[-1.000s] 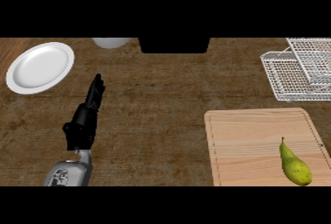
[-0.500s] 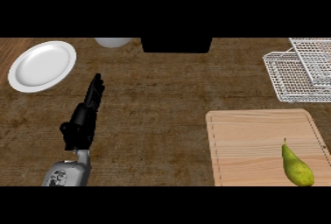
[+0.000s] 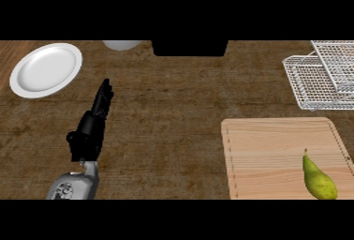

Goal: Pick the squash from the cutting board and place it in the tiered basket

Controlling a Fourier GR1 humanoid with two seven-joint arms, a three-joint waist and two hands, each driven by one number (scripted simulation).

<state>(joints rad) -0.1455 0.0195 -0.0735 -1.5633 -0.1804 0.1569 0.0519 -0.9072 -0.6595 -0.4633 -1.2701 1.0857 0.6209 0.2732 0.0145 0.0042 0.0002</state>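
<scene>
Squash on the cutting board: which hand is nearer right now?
Left, by default. The left hand rests open far to the left of the squash, across bare counter; the right hand is not in view.

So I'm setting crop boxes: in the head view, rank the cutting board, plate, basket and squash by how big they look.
1. Cutting board, largest.
2. Plate and basket: look about alike, and the basket is cut off at the edge, so I won't rank them.
3. Squash, smallest.
</scene>
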